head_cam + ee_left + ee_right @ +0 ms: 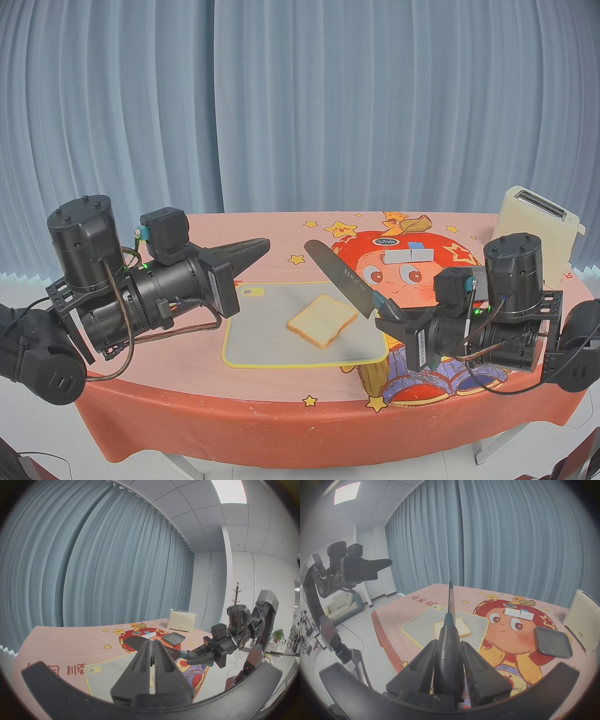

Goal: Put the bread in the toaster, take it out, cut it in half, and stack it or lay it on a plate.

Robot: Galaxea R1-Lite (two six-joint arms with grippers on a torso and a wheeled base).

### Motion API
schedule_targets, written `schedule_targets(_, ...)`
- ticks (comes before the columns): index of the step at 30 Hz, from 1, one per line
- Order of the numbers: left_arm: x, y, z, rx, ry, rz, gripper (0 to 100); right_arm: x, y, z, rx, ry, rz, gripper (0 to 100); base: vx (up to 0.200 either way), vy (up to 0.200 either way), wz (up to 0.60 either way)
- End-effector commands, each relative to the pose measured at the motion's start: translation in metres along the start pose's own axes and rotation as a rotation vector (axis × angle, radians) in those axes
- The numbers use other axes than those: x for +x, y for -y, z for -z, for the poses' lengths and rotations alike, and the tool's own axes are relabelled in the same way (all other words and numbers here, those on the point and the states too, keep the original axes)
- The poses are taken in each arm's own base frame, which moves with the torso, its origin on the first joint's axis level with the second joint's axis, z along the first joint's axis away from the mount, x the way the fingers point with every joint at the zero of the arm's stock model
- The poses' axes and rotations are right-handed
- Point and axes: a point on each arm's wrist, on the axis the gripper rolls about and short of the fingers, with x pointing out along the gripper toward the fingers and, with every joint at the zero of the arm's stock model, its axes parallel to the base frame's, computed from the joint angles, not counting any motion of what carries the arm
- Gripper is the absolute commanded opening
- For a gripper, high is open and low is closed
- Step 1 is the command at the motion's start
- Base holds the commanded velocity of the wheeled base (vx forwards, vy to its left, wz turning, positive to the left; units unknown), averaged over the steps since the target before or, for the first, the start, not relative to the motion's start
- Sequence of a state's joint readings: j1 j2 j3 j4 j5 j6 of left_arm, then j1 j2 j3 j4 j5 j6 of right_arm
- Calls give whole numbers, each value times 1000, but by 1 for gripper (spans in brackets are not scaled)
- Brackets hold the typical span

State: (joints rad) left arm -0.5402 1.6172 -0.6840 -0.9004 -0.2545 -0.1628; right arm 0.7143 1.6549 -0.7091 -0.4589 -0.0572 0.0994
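The right gripper is clamped tight on the dark handle of the knife, fingers closed on either side of it. The knife's long axis runs from the gripper diagonally away toward the table's far left, with the tip raised. In the right wrist view the blade appears edge-on, a thin upright line straight ahead of the right gripper.

The bread lies flat on the right half of the cutting board, turned corner-wise to the board's edges. It sits just ahead of the gripper and below the blade, apart from it.

The left gripper hovers over the board's far left corner, fingers pressed together to a slit, holding nothing; the left wrist view shows that slit head-on.

The toaster stands at the table's right edge. The right wrist view shows a dark tray just beside the toaster; in the head view the right arm covers most of it.
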Motion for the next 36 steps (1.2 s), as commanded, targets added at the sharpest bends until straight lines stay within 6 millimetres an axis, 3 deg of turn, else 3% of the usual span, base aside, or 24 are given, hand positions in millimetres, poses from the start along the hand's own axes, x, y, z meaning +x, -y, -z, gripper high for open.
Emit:
schedule_targets(1,4,-2,6,-7,-22,2,0,0,-13,3,-22,-12,-34,0,0,0,0)
schedule_targets(6,14,-2,-9,32,24,14,0,2,-14,7,-24,-26,-35,0,0,0,0)
schedule_targets(8,27,-5,-16,81,39,13,0,6,-15,11,-28,-43,-34,0,0,0,0)
schedule_targets(10,55,-14,-11,150,5,5,0,14,-12,15,-28,-59,-15,0,0,0,0)
schedule_targets(15,76,-18,-17,172,-47,4,0,16,-10,17,-28,-79,-8,0,0,0,0)
schedule_targets(24,111,-33,13,145,-162,-8,0,20,-10,20,-27,-86,-4,0,0,0,0)
schedule_targets(28,116,-38,26,143,-192,-13,0,26,-10,22,-22,-96,2,0,0,0,0)
schedule_targets(31,118,-52,31,153,-207,-40,0,26,-11,23,-24,-98,-1,0,0,0,0)
schedule_targets(36,121,-55,44,155,-226,-41,0,27,-11,23,-23,-100,-2,0,0,0,0)
